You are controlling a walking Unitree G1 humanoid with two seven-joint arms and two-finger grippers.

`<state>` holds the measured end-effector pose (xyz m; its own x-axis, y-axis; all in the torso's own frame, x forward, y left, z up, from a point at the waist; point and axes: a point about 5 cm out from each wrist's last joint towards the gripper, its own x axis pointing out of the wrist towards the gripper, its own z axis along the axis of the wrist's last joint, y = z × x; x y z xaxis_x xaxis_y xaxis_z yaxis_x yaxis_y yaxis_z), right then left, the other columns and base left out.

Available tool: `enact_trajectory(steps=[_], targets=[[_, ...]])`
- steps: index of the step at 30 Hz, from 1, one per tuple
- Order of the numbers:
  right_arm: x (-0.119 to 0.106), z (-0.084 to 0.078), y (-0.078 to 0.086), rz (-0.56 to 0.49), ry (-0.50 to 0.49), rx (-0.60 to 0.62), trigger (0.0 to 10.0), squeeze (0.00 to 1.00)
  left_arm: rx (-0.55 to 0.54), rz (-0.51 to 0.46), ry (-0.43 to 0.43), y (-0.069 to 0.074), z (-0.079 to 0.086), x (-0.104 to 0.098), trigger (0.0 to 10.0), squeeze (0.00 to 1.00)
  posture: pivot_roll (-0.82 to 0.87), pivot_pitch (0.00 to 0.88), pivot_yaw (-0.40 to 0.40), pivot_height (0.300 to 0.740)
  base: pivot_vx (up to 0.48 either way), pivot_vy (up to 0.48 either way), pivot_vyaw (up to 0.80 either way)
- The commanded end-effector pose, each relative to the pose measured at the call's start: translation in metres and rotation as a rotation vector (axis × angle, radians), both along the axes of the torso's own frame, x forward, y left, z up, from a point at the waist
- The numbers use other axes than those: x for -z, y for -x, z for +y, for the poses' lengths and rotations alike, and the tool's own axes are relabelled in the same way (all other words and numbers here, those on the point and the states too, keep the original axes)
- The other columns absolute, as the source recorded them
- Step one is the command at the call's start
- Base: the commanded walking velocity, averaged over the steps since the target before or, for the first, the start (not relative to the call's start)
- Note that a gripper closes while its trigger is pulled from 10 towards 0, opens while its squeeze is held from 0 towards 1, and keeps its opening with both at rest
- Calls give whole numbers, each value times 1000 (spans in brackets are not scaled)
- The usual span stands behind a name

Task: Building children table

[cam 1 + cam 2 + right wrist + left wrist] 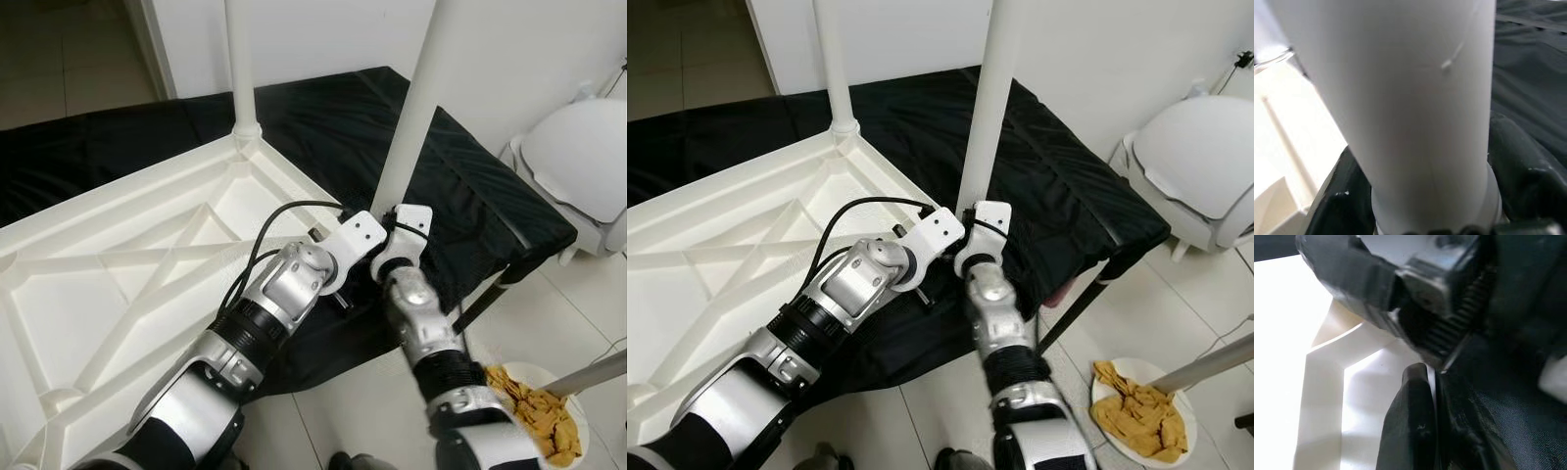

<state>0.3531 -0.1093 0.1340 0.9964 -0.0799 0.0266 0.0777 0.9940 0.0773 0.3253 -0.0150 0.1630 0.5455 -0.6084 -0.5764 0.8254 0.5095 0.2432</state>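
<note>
An upturned white table top (118, 284) is seen lying on a black cloth (460, 186), ribbed underside up, with two white legs standing upright from the two corners at its right-hand end — their long axes running straight up out of frame. The near leg (416, 108) is gripped low down by the right gripper (1425, 205), its two black fingers (1518, 166) spread around the tube, one on either side, as shown close up in the right wrist view. Just beside it, the left gripper (1435, 431) is held at the table's corner; in its wrist view the fingers are pressed nearly together, with the table top's thin white rim between them. The far leg (240, 59) stands well beyond both grippers. On the floor, right of the right arm, a white bowl (1107, 416) holds crumpled yellow cloth (1136, 416). A white bin (1200, 166) stands further off.
</note>
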Motion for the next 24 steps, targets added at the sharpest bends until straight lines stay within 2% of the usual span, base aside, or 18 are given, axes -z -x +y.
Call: enact_trajectory(steps=[1, 4, 10, 11, 15, 16, 17, 19, 20, 24], targets=[[27, -60, 8, 144, -45, 340, 0, 0, 44, -21, 0, 4, -7, -8, 10000, 0, -89, 65, -6, 740, 0, 0, 0], [24, -56, 7, 140, -25, 319, 0, 0, 43, -22, 2, 3, -7, -8, 10000, 0, -90, 66, -8, 740, 0, 0, 0], [22, -58, 7, 139, -10, 309, 0, 0, 37, -23, 3, 3, -6, -9, 10000, 0, -91, 69, -8, 740, 0, 0, 0], [21, -59, 7, 138, -13, 298, 1843, 0, 36, -23, 4, 2, -6, -9, 10000, 0, -92, 69, -9, 740, 0, 0, 0], [21, -59, 7, 138, -13, 298, 1843, 0, 36, -23, 4, 2, -6, -9, 10000, 0, -92, 69, -9, 740, 0, 0, 0], [20, -60, 5, 132, -4, 285, 10000, 0, 36, -24, 5, 2, -6, -9, 10000, 0, -93, 68, -9, 740, 0, 0, 0], [16, -60, 2, 109, -3, 233, 10000, 1000, 36, -25, 7, 2, -7, -9, 10000, 0, -98, 68, -7, 740, 0, 0, 0], [11, -61, -1, 85, 0, 190, 10000, 1000, 37, -25, 8, 2, -7, -9, 10000, 0, -98, 68, -6, 740, 0, 0, 0], [7, -60, -4, 63, -11, 117, 10000, 1000, 37, -26, 8, 2, -7, -10, 10000, 0, -98, 68, -3, 740, 0, 0, 0], [4, -58, -5, 49, -21, 70, 10000, 1000, 38, -26, 8, 2, -7, -10, 10000, 0, -99, 67, -2, 740, 0, 0, 0]])
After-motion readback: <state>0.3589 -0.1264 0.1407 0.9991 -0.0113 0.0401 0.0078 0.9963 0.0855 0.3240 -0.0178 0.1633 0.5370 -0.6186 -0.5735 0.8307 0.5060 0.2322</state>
